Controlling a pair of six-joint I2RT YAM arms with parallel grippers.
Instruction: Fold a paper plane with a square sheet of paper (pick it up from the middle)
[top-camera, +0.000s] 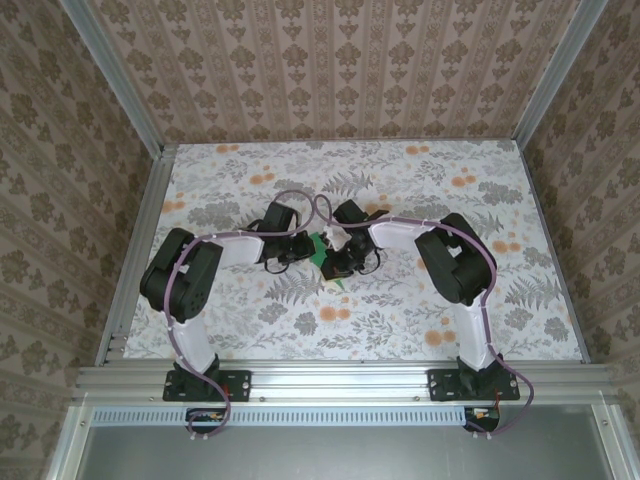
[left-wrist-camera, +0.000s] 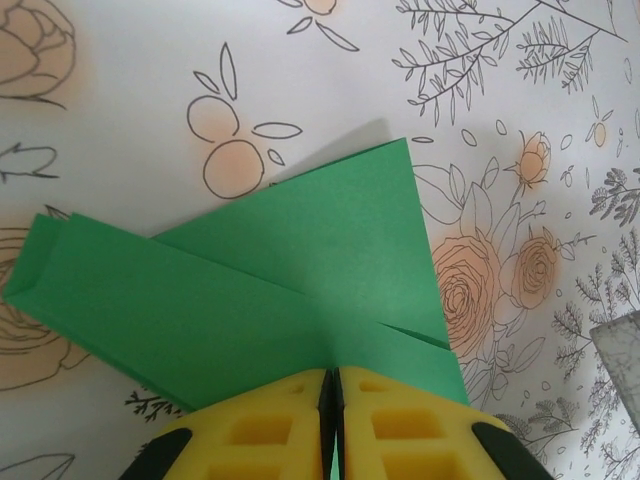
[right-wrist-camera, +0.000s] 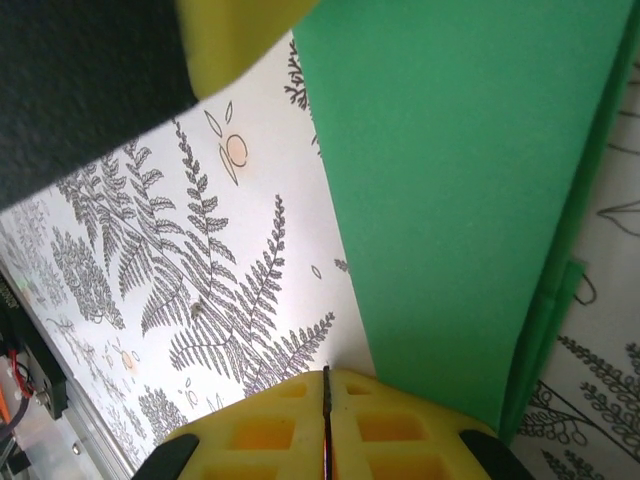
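The green paper (top-camera: 322, 250) sits pretty much dead centre of the tabletop (top-camera: 420, 320), well away from every edge. Both arms reach in from either side and meet right over it. It's not a flat square. From the left wrist camera it shows overlapping flaps: a long strip running off to the left and a wider triangular flap pointing away, with a crease where they cross. It looks like the folding is somewhere in the middle, not a finished plane.

The left end effector (left-wrist-camera: 331, 385) has its yellow fingers pressed together on the near edge of the paper. A sliver of green shows in the slit between them, so it's clamped on the sheet. That's probably the anchor, holding the folded layers so they don't spring open or slide.

The right end effector (right-wrist-camera: 326, 385) has its fingers squeezed together too, right at the paper's edge. The green runs up against one finger, but its camera doesn't show whether any paper is actually pinched. The other arm's yellow finger (right-wrist-camera: 240, 35) hangs close by in that view, so the two are working very tight together. Best guess is the right one is there to press a crease while the left holds. It's thin paper, so any tug apart could tear it or skew the fold.
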